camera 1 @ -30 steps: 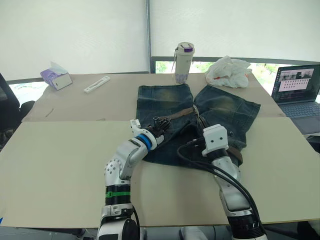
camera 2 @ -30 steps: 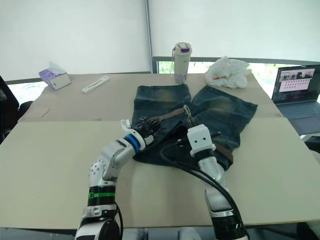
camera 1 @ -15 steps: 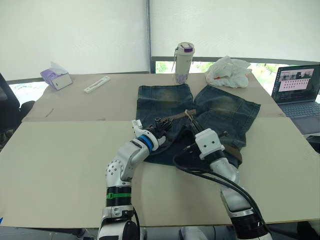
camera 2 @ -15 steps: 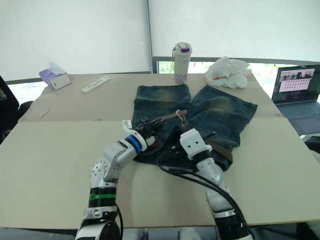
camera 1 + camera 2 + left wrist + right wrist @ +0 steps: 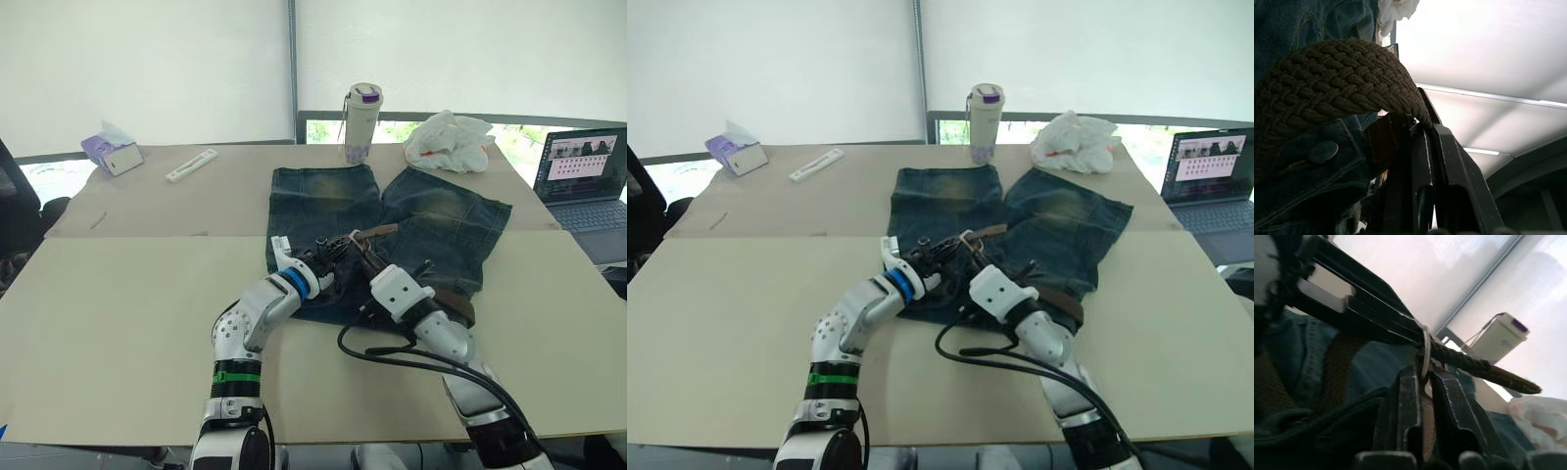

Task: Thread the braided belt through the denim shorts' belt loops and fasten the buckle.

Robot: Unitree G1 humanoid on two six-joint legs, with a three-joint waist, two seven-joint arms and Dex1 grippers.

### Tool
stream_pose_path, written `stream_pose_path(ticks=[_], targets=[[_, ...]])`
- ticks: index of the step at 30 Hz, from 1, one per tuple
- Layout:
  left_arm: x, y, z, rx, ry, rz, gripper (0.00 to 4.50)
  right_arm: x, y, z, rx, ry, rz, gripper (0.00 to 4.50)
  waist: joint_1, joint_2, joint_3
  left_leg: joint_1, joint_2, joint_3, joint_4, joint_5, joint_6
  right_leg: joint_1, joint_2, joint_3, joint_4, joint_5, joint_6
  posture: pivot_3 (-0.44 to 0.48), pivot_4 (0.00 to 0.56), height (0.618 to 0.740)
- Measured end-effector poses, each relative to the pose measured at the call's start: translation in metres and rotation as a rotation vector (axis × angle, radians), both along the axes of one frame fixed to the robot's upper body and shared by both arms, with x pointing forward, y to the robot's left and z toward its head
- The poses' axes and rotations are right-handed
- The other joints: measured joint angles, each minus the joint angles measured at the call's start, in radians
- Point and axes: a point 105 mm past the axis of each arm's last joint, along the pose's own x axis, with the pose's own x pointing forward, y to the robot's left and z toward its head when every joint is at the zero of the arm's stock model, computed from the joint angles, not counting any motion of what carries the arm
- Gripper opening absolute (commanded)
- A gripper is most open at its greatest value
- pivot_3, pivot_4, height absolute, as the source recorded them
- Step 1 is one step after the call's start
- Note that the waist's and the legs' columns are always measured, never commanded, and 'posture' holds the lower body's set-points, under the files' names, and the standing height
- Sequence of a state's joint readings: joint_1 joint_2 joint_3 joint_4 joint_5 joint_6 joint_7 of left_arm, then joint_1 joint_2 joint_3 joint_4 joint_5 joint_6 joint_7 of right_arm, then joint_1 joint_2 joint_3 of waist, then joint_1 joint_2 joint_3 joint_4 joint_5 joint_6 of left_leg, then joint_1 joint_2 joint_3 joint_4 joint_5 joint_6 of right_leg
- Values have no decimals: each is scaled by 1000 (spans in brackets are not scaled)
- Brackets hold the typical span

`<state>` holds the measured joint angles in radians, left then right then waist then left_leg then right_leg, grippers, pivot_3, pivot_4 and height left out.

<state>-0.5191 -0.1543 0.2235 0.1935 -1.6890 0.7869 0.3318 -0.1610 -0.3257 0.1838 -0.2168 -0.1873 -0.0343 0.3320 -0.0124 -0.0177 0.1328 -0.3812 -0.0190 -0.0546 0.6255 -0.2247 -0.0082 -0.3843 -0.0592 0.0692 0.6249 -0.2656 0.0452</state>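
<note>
The denim shorts (image 5: 441,211) lie flat mid-table, legs pointing away from me. Both grippers meet over the waistband. My left gripper (image 5: 331,255) is shut on the braided belt (image 5: 1337,73), which arches over its fingers above a denim button (image 5: 1322,152). My right gripper (image 5: 361,258) is nearly shut at the silver buckle (image 5: 1425,350), which stands upright at its fingertips (image 5: 1409,401). The belt's free end (image 5: 378,232) sticks out past the buckle over the shorts. More belt (image 5: 453,304) lies along the waistband on the right. The belt loops are too small to make out.
A bottle (image 5: 360,122) and a crumpled white bag (image 5: 449,140) stand beyond the shorts. A tissue box (image 5: 110,149) and a flat white object (image 5: 190,164) lie far left. An open laptop (image 5: 583,176) sits at the right. Black cable (image 5: 392,352) loops beside my right arm.
My right gripper has swung left and down to meet the left one at the waistband. The left gripper shifted slightly right. The belt's end now points out to the right.
</note>
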Motion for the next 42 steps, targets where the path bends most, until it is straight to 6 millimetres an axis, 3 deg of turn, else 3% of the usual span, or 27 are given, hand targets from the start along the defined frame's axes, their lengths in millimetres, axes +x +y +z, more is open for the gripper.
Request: stream_pose_path(ticks=[3, 7, 10, 13, 21, 24, 33, 42], targets=[[1, 0, 0, -6, 1, 1, 0, -8, 1, -7, 74, 115, 57, 2798, 0, 0, 0, 0, 0, -1, 0, 0, 0, 0, 0, 0, 0, 0, 0, 0, 150, 740], [2, 0, -1, -8, 6, 4, 0, -10, -23, 3, 307, 246, 34, 4125, 3, 0, 0, -1, 0, -2, 0, 0, 0, 0, 0, 0, 0, 0, 0, 0, 150, 740], [2, 0, -2, 2, 4, 3, 0, -9, -44, 13, 587, 371, -8, 4125, 4, 0, 0, -1, 0, -4, 0, 0, 0, 0, 0, 0, 0, 0, 0, 0, 150, 740], [2, -1, -3, 11, 2, 0, 0, -6, -52, 15, 825, 501, -26, 4125, 0, 0, 0, -1, 1, -5, 0, 0, 0, 0, 0, 0, 1, 0, 0, 0, 150, 740], [3, -2, -4, 18, 3, -12, 0, 11, -22, 30, 1193, 724, 3, 4125, 1, 2, -1, -2, 0, -4, 0, 0, 0, -1, -1, 0, 0, 0, 0, 0, 150, 740], [3, -2, -4, 18, 4, -10, 0, 17, -22, 33, 1247, 748, -19, 3347, 2, 2, -1, -3, 0, -3, 0, 0, 1, -1, -1, 0, 0, 0, 0, 0, 150, 740], [2, -2, -5, 25, 3, -15, 0, 24, -34, 23, 1303, 764, -131, 165, -2, 2, -1, -3, 0, 0, 0, 0, 1, -1, 0, 0, 0, 0, 0, 0, 150, 740], [-1, 1, -9, 73, -38, -34, 0, 25, -33, 25, 1314, 754, -131, 28, -3, 2, -1, -3, 0, 0, 0, 0, 1, -2, 0, 0, 0, 0, 0, 0, 150, 740]])
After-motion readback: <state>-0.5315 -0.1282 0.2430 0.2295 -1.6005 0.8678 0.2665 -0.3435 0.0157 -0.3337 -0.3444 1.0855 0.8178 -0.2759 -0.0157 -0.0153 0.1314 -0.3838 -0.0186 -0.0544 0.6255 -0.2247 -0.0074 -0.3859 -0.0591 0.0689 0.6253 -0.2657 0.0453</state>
